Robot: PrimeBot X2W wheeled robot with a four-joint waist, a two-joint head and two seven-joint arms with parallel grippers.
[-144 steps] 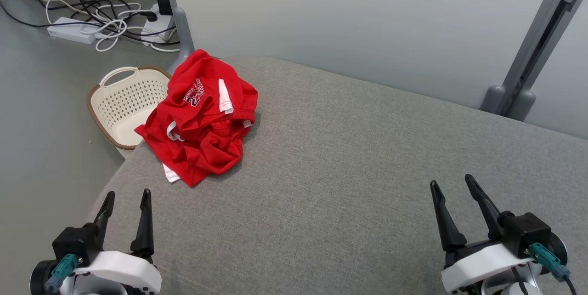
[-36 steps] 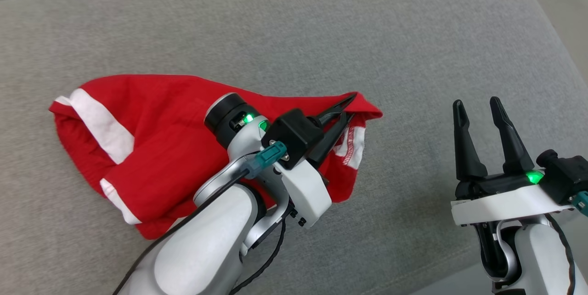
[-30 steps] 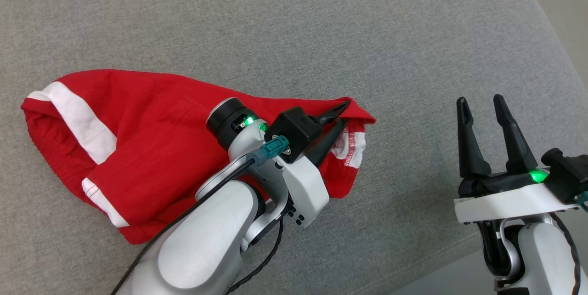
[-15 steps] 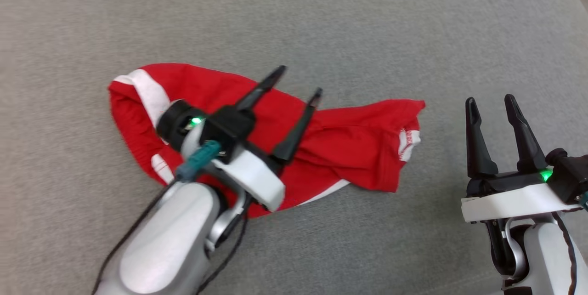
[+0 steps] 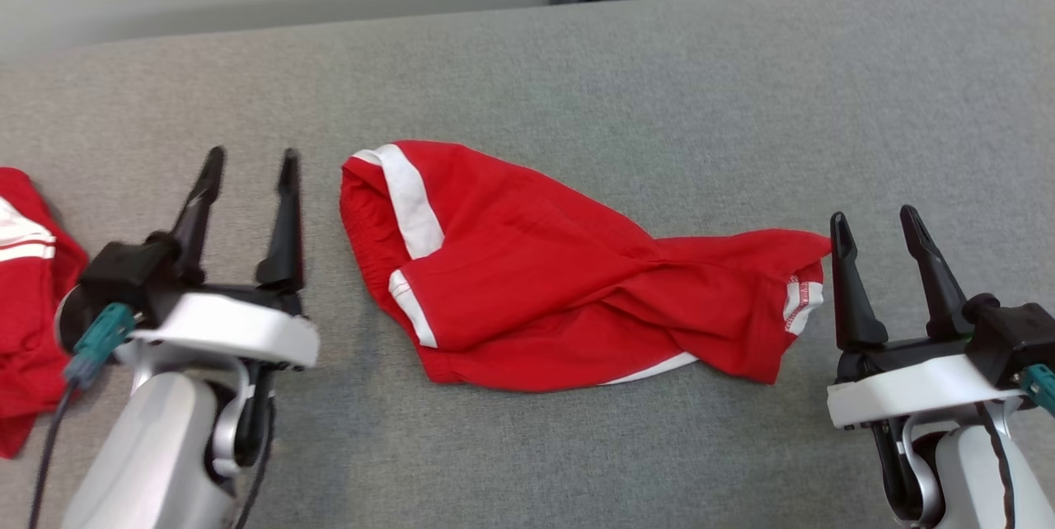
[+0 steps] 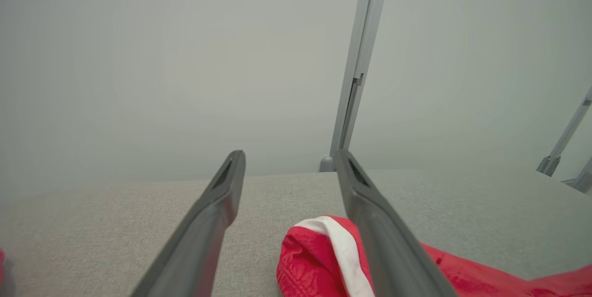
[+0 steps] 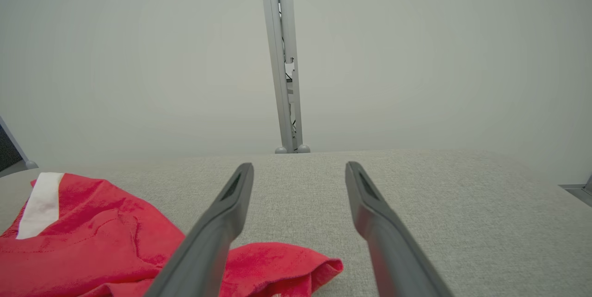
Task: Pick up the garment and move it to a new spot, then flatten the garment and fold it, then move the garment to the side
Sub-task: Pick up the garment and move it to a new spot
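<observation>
Head view: twisted red white-striped garment [image 5: 560, 282] lies centred on grey upholstered cushion [image 5: 659, 84], between our left gripper [image 5: 252, 153] and right gripper [image 5: 874, 216], both spread, empty. Soft, limp, we judge; pinch striped hem corners.

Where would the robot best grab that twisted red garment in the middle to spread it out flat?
Probably at its two ends. The garment lies twisted at mid-length, so pulling outward should undo it. The left gripper, open, could come from the left onto the white-striped end; the right gripper, open, from the right onto the hemmed corner.
</observation>
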